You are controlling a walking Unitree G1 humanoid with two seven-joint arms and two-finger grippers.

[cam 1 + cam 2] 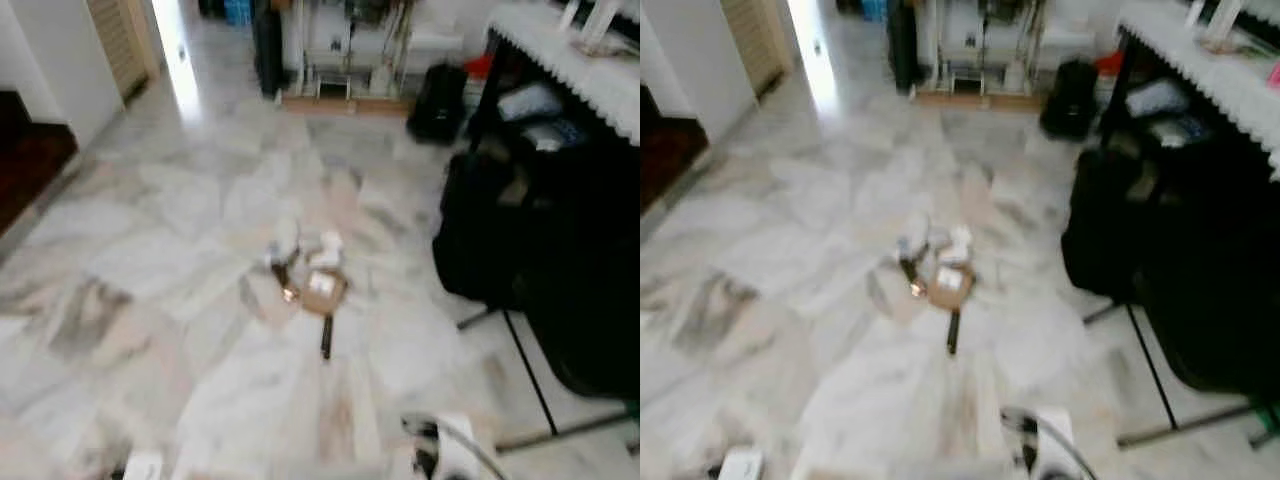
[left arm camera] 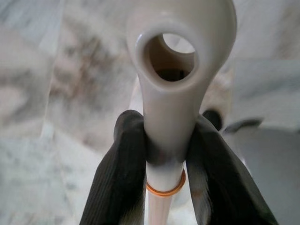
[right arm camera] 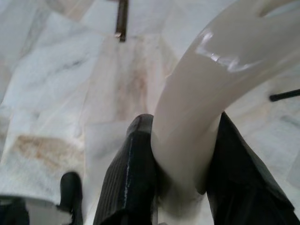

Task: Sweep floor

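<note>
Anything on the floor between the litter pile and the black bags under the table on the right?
No: bare marble floor separates the litter pile from the black bags, seen in both eye views.

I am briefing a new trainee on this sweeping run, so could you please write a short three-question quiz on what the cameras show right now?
1. True or false: the litter pile lies on the marble floor ahead of the robot.
2. What does the left hand grip? A) a cream handle with a hanging hole B) a cloth C) nothing
3. Fill in: the right hand is shut on a curved ____ handle.

Key: 1 true; 2 A, the cream handle sits between its fingers; 3 cream.
</note>
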